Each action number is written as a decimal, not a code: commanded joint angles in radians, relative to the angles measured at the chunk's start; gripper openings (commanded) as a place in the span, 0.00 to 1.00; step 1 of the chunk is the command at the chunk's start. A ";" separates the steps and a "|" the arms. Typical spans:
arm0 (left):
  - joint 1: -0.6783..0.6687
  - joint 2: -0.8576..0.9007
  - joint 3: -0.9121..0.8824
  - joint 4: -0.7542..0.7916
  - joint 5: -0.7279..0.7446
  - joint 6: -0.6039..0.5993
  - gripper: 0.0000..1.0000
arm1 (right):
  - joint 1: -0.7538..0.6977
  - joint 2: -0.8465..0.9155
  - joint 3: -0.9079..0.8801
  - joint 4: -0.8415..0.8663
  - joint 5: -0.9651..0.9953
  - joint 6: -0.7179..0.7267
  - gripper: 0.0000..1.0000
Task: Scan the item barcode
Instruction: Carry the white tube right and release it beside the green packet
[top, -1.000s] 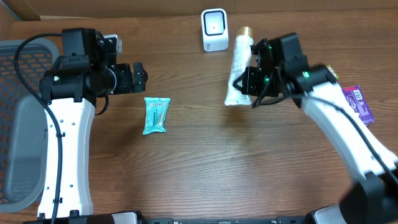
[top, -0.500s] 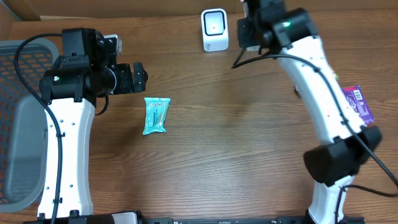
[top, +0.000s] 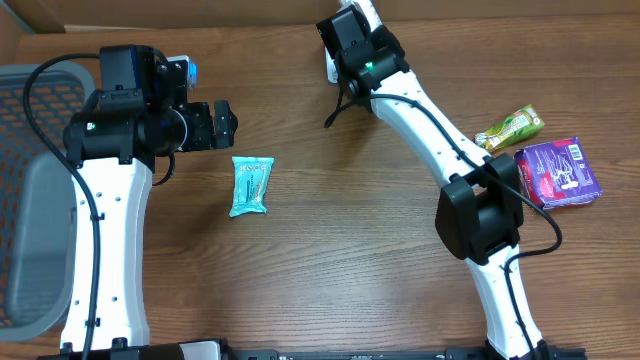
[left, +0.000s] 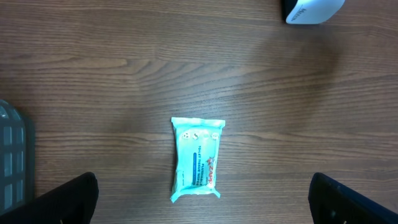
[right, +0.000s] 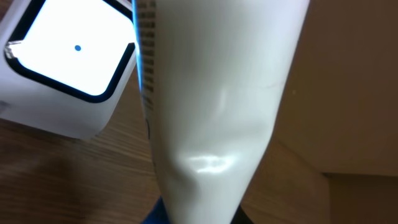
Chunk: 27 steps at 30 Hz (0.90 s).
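Right wrist view: tube (right: 211, 106) overruns top and bottom edges; barcode (right: 145, 56) on its left rim smeared, unreadable; scanner (right: 68, 68) cut by left edge. Overhead: tube partly visible past right gripper at top edge; scanner nearly all covered.

We see the tube (right: 211, 124) beside the scanner (right: 68, 56): smooth white plastic, glossy, with a bright sheen on its dent. The scanner shell is smooth white plastic too, its face glossy. The table (top: 330, 260) under the scanner shows brown wood grain, satin. Left of the scanner, the packet (left: 196, 158) is shiny teal film, crimped at the seals.
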 joint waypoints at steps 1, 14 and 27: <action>-0.006 0.003 0.018 -0.001 0.008 0.025 1.00 | -0.005 0.016 0.022 0.071 0.071 -0.150 0.04; -0.006 0.003 0.018 -0.001 0.008 0.025 1.00 | -0.007 0.116 0.021 0.185 0.100 -0.294 0.04; -0.006 0.003 0.018 -0.001 0.008 0.025 0.99 | -0.006 0.116 0.021 0.182 0.163 -0.294 0.04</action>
